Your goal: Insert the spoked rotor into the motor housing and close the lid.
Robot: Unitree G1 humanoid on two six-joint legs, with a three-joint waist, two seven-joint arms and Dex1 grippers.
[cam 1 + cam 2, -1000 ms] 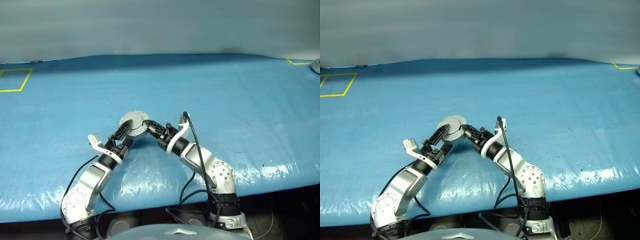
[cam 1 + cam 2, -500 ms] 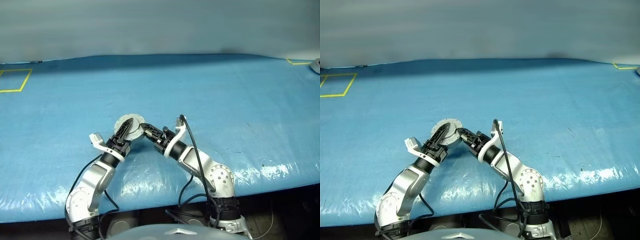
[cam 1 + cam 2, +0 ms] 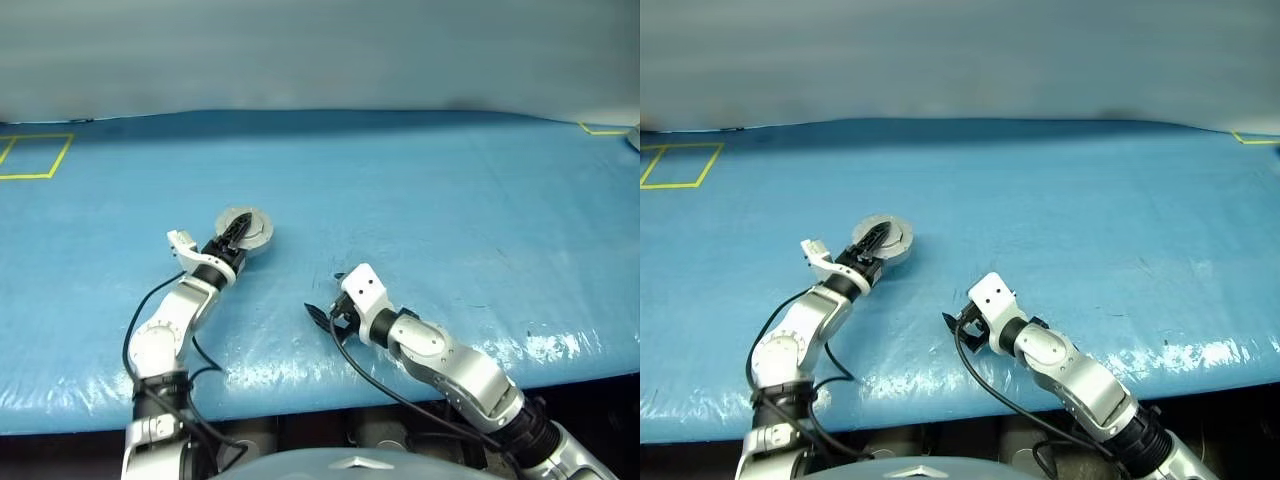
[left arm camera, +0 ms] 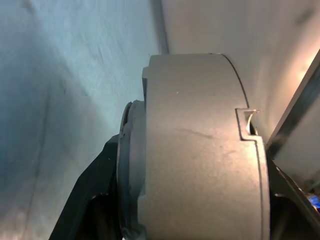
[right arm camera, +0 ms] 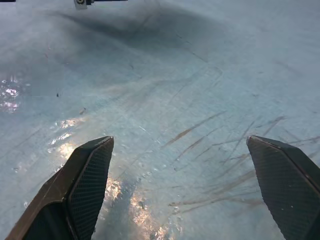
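The motor housing (image 3: 254,235) is a round grey metal body held flat just over the blue table. My left gripper (image 3: 236,231) is shut on its two faces, one black finger lying across the top. In the left wrist view the housing (image 4: 200,150) shows edge-on between the fingers (image 4: 92,192). A thinner disc, the lid (image 4: 130,165), sits tight against it. The spoked rotor is hidden. My right gripper (image 3: 322,314) hangs low near the table's front edge, apart from the housing. It is open, with nothing between its fingers (image 5: 90,185).
The blue table cover (image 3: 420,200) is glossy and wrinkled toward its front edge (image 3: 300,385). A yellow tape square (image 3: 30,157) marks the far left. A yellow corner mark (image 3: 600,128) and a small white object (image 3: 633,135) sit at the far right.
My right gripper let go of the round body, opened wide, rolled over and drew back toward the front edge. My left gripper closed on it and carried it away and to the left.
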